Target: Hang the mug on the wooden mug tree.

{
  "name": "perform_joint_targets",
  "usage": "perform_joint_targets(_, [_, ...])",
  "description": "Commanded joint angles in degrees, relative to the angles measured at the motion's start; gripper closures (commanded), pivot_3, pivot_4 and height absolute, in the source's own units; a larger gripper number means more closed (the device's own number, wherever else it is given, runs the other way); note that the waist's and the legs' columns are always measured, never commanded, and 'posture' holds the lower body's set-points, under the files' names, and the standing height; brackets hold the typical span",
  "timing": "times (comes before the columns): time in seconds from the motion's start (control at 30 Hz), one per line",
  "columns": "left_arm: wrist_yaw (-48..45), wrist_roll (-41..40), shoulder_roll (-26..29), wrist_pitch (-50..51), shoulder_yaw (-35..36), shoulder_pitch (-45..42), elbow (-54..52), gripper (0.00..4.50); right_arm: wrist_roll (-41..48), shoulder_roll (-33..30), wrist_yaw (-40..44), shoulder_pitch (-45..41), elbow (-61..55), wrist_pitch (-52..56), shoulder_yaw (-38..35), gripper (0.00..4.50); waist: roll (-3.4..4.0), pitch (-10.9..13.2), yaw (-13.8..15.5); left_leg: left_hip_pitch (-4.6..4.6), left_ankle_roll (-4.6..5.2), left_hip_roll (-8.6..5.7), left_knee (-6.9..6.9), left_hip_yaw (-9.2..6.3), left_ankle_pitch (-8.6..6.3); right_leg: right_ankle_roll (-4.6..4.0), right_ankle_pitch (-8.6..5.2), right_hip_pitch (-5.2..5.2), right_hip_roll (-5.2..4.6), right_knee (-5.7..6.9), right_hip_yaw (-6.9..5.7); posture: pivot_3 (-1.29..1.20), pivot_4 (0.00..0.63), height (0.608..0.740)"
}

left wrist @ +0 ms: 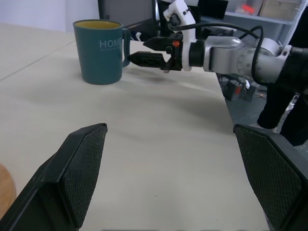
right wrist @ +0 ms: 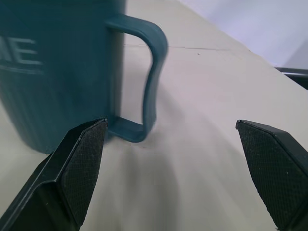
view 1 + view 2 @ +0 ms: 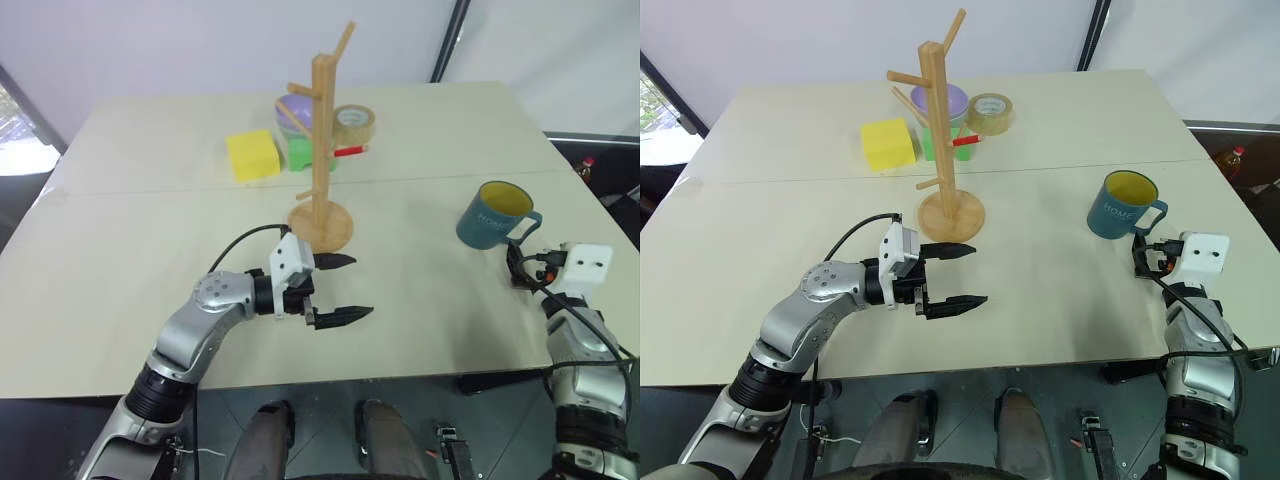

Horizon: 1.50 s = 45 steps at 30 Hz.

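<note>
The teal-blue mug point(image 3: 493, 213) with a yellow inside stands upright at the table's right side, its handle point(image 2: 151, 82) turned toward my right gripper. My right gripper point(image 1: 137, 50) is open and level, just short of the handle, with its fingers on either side of the handle's line and nothing between them. The wooden mug tree point(image 3: 322, 130) stands mid-table on its round base point(image 3: 320, 225), its pegs bare. My left gripper point(image 3: 362, 286) is open and empty just in front of that base, pointing right toward the mug.
Behind the tree sit a yellow block point(image 3: 252, 155), a green block point(image 3: 300, 152), a purple bowl point(image 3: 295, 108), a tape roll point(image 3: 355, 123) and a red pen point(image 3: 350, 150). The table's right edge point(image 3: 590, 190) lies close beyond the mug.
</note>
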Motion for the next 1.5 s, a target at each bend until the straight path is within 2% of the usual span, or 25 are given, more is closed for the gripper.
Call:
perform_joint_targets(0.03, [0.1, -0.9, 0.2, -0.2, 1.1, -0.4, -2.9, 0.0, -0.9, -1.3, -0.1, -2.5, 2.7, -2.9, -0.1, 0.07, 0.0, 0.0, 0.0, 0.01, 0.0, 0.0, 0.0, 0.0, 0.0, 0.0, 0.0, 0.0, 0.01, 0.02, 0.0, 0.0, 0.15, 0.74])
perform_joint_targets(0.33, [0.3, -1.4, 0.3, 0.7, 1.6, -0.8, -4.1, 0.0, -2.5, -3.1, 0.8, -8.7, 14.2, -7.0, 1.0, 0.07, 0.0, 0.0, 0.0, 0.04, 0.01, 0.0, 0.08, 0.01, 0.0, 0.0, 0.0, 0.0, 0.02, 0.17, 0.02, 0.0, 0.15, 0.74])
perform_joint_targets(0.37, [0.3, -1.4, 0.3, 0.7, 1.6, -0.9, -4.0, 0.0, -2.7, -3.3, 0.9, -9.4, 15.4, -7.6, 1.2, 0.29, 0.0, 0.0, -0.1, 0.05, 0.01, 0.0, 0.08, 0.02, 0.01, 0.0, 0.0, 0.0, 0.02, 0.18, 0.03, 0.0, 0.15, 0.74])
perform_joint_targets(0.43, [0.3, -1.3, 0.3, 0.7, 1.6, -0.9, -3.9, 0.0, -2.7, -3.6, 1.1, -10.4, 17.3, -8.5, 1.5, 0.9, 0.0, 0.0, -0.1, 0.06, 0.01, -0.01, 0.09, 0.02, 0.01, 0.0, 0.0, 0.0, 0.02, 0.21, 0.04, 0.0, 0.15, 0.74])
perform_joint_targets(0.67, [0.7, -1.1, 0.4, 0.7, 1.7, -0.5, -4.2, 0.0, -2.1, -4.1, 4.0, -12.8, 21.0, -10.9, 2.3, 4.47, 0.0, 0.0, -0.1, 0.1, 0.01, 0.0, 0.12, 0.01, 0.01, 0.0, 0.0, 0.0, 0.05, 0.33, 0.06, 0.0, 0.15, 0.74])
perform_joint_targets(0.93, [1.3, -1.0, 0.9, 0.3, 2.8, 0.4, -3.4, 0.0, -1.4, -4.6, 8.4, -11.4, 16.1, -12.2, 3.1, 4.47, 0.0, 0.0, -0.1, 0.13, 0.01, 0.01, 0.15, 0.02, 0.01, 0.0, -0.01, 0.0, 0.07, 0.39, 0.1, 0.0, 0.15, 0.74])
perform_joint_targets(1.13, [2.0, -0.4, 2.5, -1.0, 6.4, 1.3, -1.2, 0.0, -3.3, -7.2, 14.4, -8.1, 3.2, -10.9, 8.0, 4.47, 0.02, 0.0, -0.2, 0.15, 0.01, 0.02, 0.15, 0.03, 0.01, 0.01, -0.01, -0.03, 0.09, 0.45, 0.12, 0.0, 0.15, 0.74])
perform_joint_targets(1.27, [2.8, -0.7, 4.8, -3.1, 12.5, 1.9, 2.2, 0.0, -0.6, -11.6, 24.7, -7.8, -12.9, -6.8, 14.7, 4.47, 0.05, 0.0, -0.3, 0.15, 0.01, 0.05, 0.16, 0.01, 0.01, 0.01, -0.01, -0.04, 0.11, 0.46, 0.12, 0.0, 0.15, 0.74])
perform_joint_targets(1.37, [1.6, -2.2, 6.7, -4.3, 16.3, 2.1, 3.6, 0.0, 0.9, -14.1, 29.7, -11.0, -20.3, -2.3, 18.6, 4.47, 0.03, 0.1, -0.3, 0.15, 0.01, 0.1, 0.13, -0.01, 0.01, 0.01, -0.01, -0.1, 0.16, 0.49, 0.12, 0.0, 0.15, 0.74])
perform_joint_targets(1.5, [0.9, -5.8, 8.5, -3.0, 21.1, 0.7, 3.2, 0.0, 1.4, -15.2, 33.9, -19.5, -22.0, 2.4, 22.5, 4.47, -0.04, 0.1, 0.1, 0.09, 0.0, 0.11, 0.18, -0.04, 0.01, 0.0, -0.01, -0.11, 0.14, 0.46, 0.09, 0.0, 0.15, 0.74])
